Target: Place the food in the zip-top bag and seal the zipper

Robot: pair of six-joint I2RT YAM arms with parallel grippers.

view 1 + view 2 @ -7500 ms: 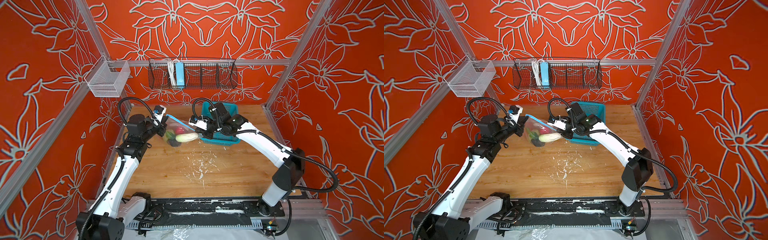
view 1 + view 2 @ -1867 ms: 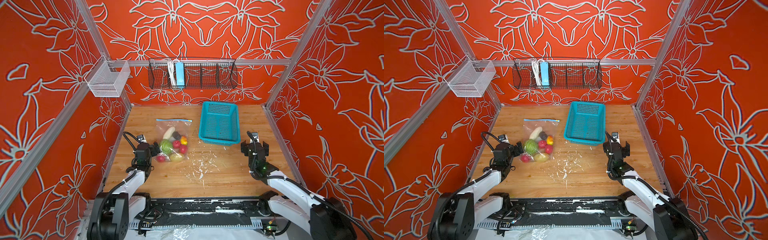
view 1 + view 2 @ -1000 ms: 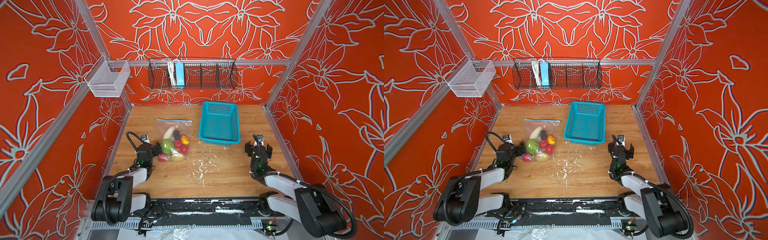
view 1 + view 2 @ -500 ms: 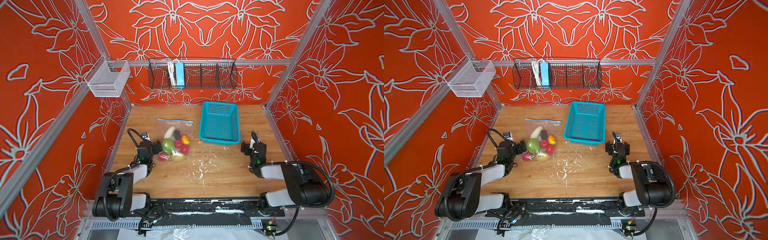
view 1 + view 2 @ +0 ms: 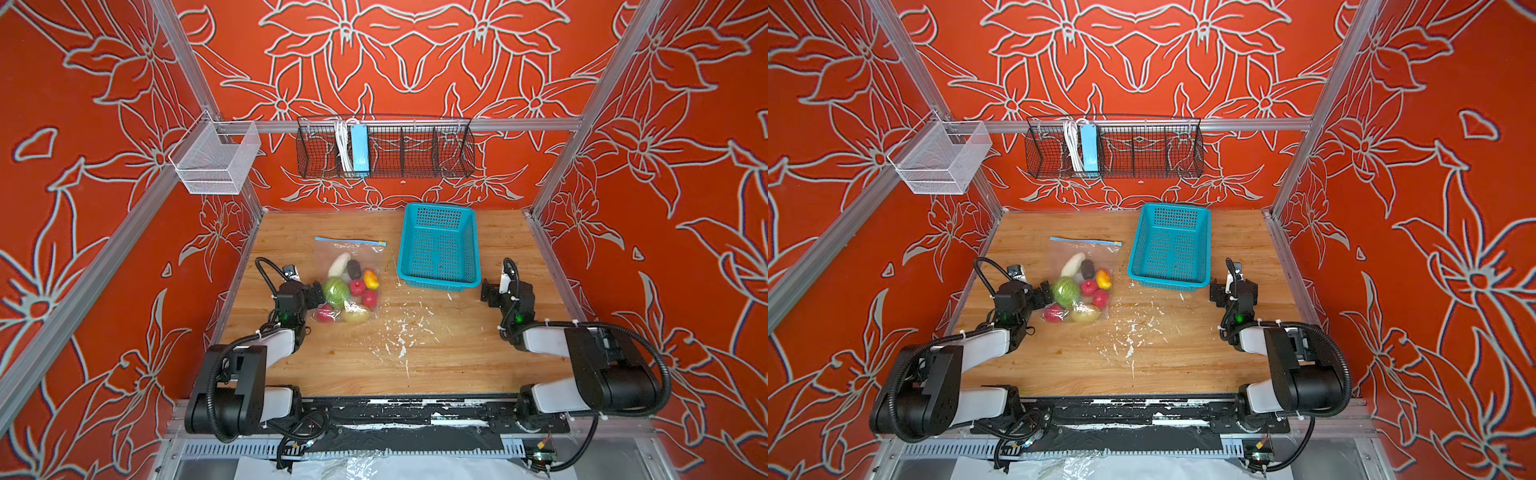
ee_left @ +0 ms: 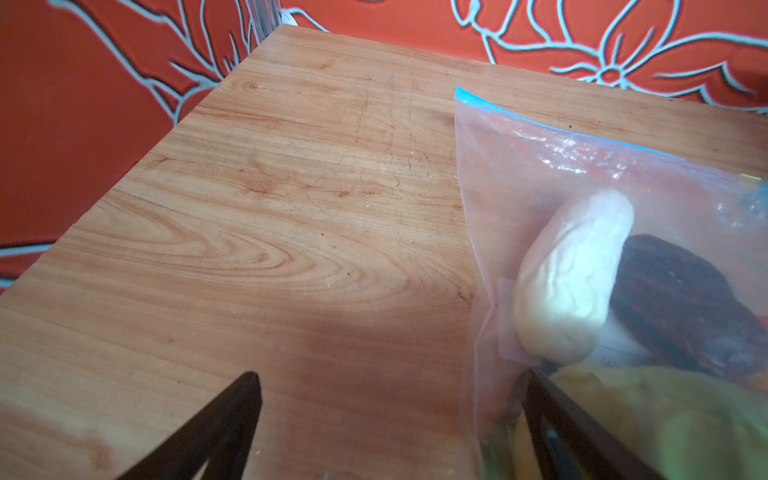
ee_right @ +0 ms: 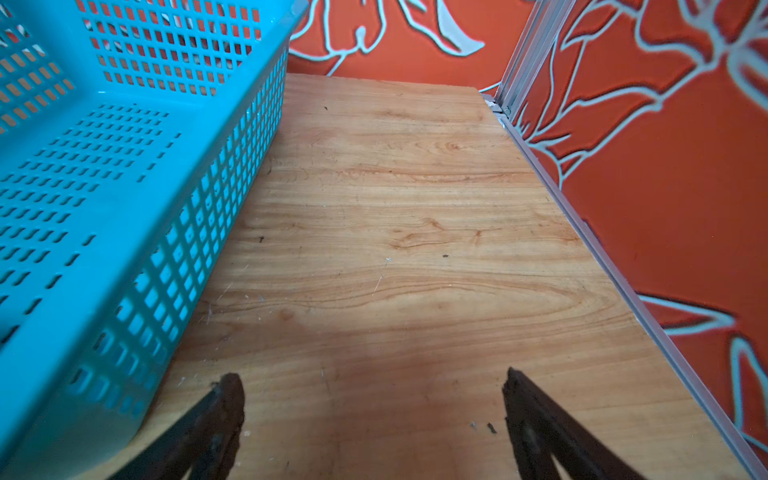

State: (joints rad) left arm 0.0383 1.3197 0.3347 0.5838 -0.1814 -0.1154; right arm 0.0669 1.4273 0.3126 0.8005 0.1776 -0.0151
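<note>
1. Left gripper [image 5: 312, 291] sits low over the table [image 5: 374, 357], jaws wide apart and empty. In the left wrist view one finger [image 6: 552, 409] lies right at the bag's side edge.
2. Right gripper [image 5: 505, 293] is spread open too, holding nothing, low over bare wood just beside the teal basket [image 5: 436, 249].
3. The bag [image 5: 332, 251] lies flat on the table, between the left gripper and the basket.
4. All the food is inside it: radish [image 5: 338, 264], avocado [image 5: 354, 269], pepper [image 5: 370, 278], cabbage [image 5: 336, 291], red fruits [image 5: 356, 286] and potato [image 5: 356, 316].
5. The zipper [image 5: 349, 240] runs straight along the bag's far edge, its slider [image 5: 380, 242] at the basket end.
</note>
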